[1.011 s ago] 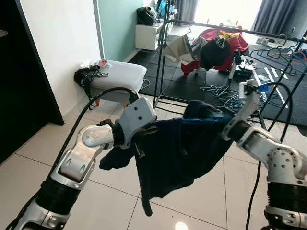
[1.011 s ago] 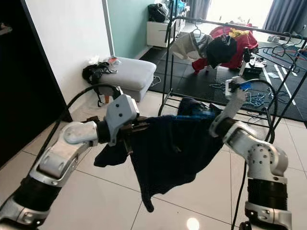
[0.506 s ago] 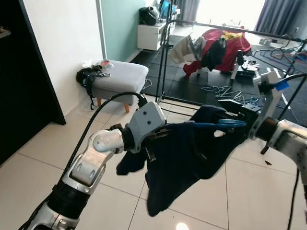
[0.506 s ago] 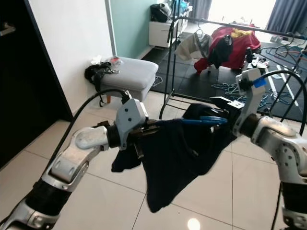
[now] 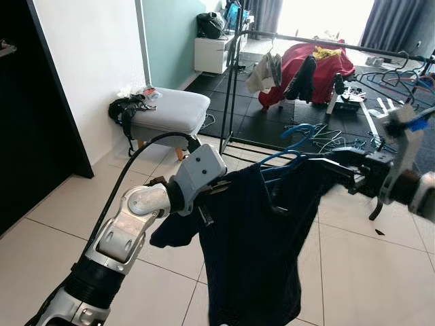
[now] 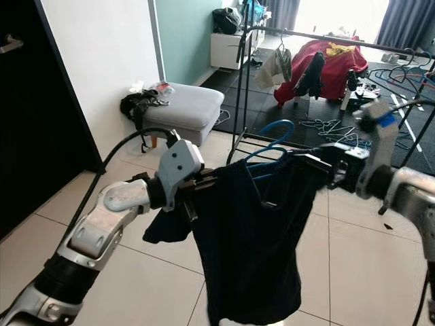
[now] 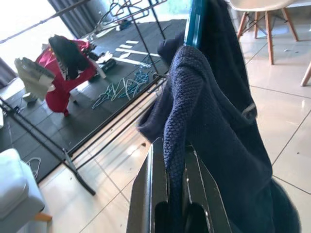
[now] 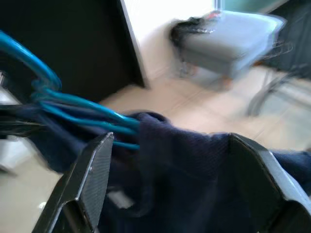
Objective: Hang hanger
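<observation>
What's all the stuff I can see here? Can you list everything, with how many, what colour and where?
Garment: one, dark navy, stretched between the two grippers.
Hanger: one, blue, hook rising above the garment's neck.
Clothes rack: one, black, on the tiles at the dark mat's edge ahead.
Hung clothes: two, black and pale, on the rack; a red one lies behind it.
Footstool: one, grey, by the white wall.
Loose hangers: a pile, bluish, on the mat.
Left gripper: shut on the garment's knit edge.
Right gripper: fingers apart around the garment's shoulder.

No readable text, label or number anywhere.
</observation>
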Controlling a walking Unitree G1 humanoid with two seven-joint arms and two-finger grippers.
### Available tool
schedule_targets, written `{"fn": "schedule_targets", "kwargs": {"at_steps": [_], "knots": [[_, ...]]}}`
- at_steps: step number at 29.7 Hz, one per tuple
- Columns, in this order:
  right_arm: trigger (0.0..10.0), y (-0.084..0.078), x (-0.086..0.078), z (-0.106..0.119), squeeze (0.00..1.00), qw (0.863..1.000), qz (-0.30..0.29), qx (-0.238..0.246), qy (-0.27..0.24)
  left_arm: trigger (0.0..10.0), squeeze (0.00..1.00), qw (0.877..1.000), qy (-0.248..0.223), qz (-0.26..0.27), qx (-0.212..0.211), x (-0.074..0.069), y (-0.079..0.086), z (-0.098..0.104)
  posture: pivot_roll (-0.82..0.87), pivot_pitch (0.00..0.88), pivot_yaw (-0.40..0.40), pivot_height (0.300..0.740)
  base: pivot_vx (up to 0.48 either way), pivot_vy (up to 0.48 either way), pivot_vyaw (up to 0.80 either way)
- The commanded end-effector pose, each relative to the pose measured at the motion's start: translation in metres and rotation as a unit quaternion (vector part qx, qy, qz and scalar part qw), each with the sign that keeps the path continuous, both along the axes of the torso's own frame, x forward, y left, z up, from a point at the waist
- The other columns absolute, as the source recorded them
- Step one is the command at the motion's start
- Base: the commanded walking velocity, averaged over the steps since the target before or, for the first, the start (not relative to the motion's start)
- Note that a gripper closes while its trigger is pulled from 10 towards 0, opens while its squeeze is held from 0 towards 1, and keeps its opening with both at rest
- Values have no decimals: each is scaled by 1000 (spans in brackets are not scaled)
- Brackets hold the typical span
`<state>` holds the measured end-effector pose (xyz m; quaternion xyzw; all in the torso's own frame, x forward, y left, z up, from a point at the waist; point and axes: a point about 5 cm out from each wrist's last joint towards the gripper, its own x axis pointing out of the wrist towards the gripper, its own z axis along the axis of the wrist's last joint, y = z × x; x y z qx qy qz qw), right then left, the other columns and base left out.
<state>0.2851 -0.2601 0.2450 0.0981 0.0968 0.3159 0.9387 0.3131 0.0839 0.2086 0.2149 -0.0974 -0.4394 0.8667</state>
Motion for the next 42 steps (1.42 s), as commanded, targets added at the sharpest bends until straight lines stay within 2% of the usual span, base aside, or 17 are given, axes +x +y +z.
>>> {"fn": "schedule_targets", "kwargs": {"at_steps": [1,2,4,7,9,13,16,17,19,20,21,22,25,26,29,35,42], "knots": [[10000,4,-3,1,490,1000,20,16,5,10000,0,1000,-12,7,-4,0,3,2,-5,0,-52,740,0,0,0],[10000,7,-16,-2,0,996,81,47,10,10000,0,1000,-12,3,-3,-1,2,0,-8,0,-54,740,0,0,0],[10000,7,-16,-2,0,996,81,47,10,10000,0,1000,-12,3,-3,-1,2,0,-8,0,-54,740,0,0,0],[10000,7,-28,-2,0,989,131,62,-1,10000,0,1000,-13,-3,-4,-3,2,-2,-12,0,-58,740,0,0,0],[10000,-6,-52,19,0,972,197,102,-77,10000,0,1000,-8,-18,-5,-6,3,-6,-15,0,-59,740,0,0,0],[10000,-11,-58,26,0,967,208,108,-101,10000,0,1000,-6,-22,-6,-6,3,-8,-15,0,-59,740,0,0,0],[10000,-17,-63,30,0,967,209,91,-116,10000,0,999,-3,-36,-4,-8,3,-8,-15,0,-53,740,0,0,0],[10000,-21,-64,33,0,969,202,64,-125,10000,0,999,2,-53,-1,-10,4,-8,-15,0,-53,740,0,0,0],[10000,-35,-66,48,0,972,172,5,-161,10000,0,992,23,-122,30,-20,8,-10,-16,0,-55,740,0,0,0],[10000,-35,-66,48,0,972,172,5,-161,10000,0,992,23,-122,30,-20,8,-10,-16,0,-55,740,0,0,0],[10000,-35,-69,55,0,970,185,-44,-153,10000,0,979,50,-189,66,-30,14,-11,-21,0,-48,740,0,0,0],[10000,-35,-69,55,0,970,185,-44,-153,10000,0,979,50,-189,66,-30,14,-11,-21,0,-48,740,0,0,0],[10000,-30,-74,52,0,963,224,-94,-120,10000,0,962,78,-245,91,-39,21,-9,-21,0,-48,740,0,0,0],[10000,-24,-73,46,0,954,249,-134,-96,10000,0,954,83,-272,97,-40,24,-2,-22,0,-45,740,0,0,0],[10000,-16,-72,38,0,941,280,-176,-74,10000,0,948,78,-294,100,-38,26,11,-19,0,-45,740,0,0,0],[10000,-2,-73,31,0,923,331,-185,-67,10000,0,940,61,-323,95,-36,24,32,-15,0,-44,740,0,0,0],[10000,15,-75,28,0,914,368,-152,-82,10000,0,934,60,-338,100,-37,25,35,-14,0,-39,740,0,0,0]]}}
